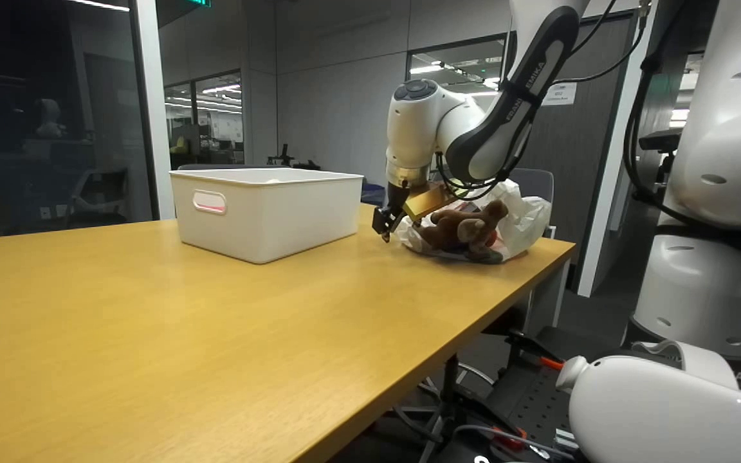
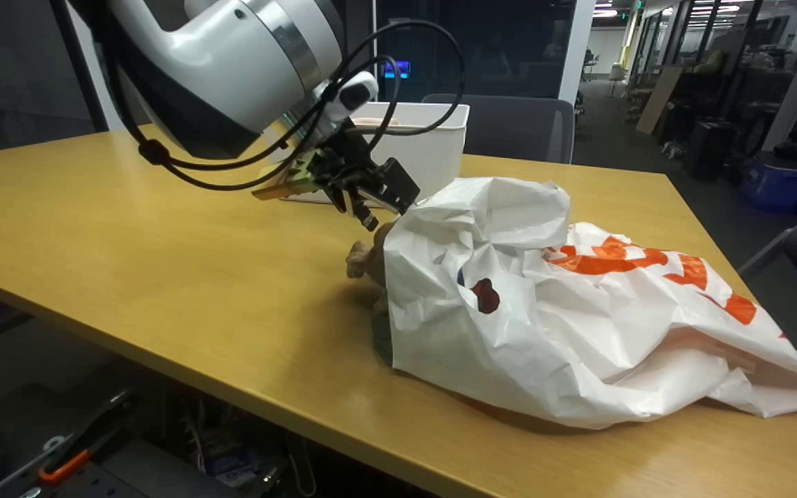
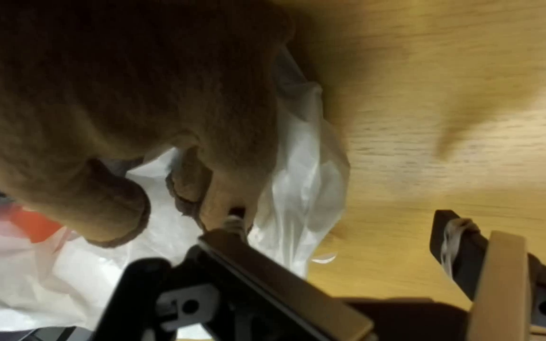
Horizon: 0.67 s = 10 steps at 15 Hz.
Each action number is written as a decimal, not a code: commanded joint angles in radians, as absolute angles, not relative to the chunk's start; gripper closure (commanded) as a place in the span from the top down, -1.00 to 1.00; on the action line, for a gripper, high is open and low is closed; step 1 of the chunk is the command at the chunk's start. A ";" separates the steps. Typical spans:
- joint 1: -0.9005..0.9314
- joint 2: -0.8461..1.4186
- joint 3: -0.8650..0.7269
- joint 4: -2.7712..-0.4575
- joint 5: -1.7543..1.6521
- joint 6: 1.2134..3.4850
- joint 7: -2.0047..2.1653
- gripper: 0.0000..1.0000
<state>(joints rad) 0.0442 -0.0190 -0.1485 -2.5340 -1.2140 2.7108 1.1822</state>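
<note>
A brown plush toy (image 1: 454, 230) lies at the mouth of a crumpled white plastic bag (image 1: 528, 215), which has orange-red print. In an exterior view the bag (image 2: 509, 339) hides most of the toy (image 2: 376, 254). My gripper (image 3: 341, 217) is open, its fingers wide apart with bare table and a bag edge between them. In the wrist view one finger overlaps a limb of the toy (image 3: 168, 90); I cannot tell whether they touch. The other finger is over bare table. The gripper also shows low beside the toy in both exterior views (image 1: 386, 226) (image 2: 386, 211).
A white bin (image 1: 280, 215) with handle slots stands on the wooden table (image 1: 216, 334), close to the gripper; something pink shows through its slot. The table's edge runs near the bag and the robot base. A dark chair (image 2: 516, 124) stands behind the table. Black cables loop around the wrist.
</note>
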 commanded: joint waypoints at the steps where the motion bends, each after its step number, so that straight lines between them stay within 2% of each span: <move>1: 0.031 0.025 -0.162 -2.500 -1.226 2.726 1.175 0.48; 4: 0.033 0.024 -0.165 -2.502 -1.224 2.730 1.177 -0.03; 10: 0.037 -0.014 -0.162 -2.534 -1.228 2.741 1.185 -0.91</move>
<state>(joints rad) 0.0386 0.0177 -0.1602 -2.5197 -1.2140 2.7181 1.1822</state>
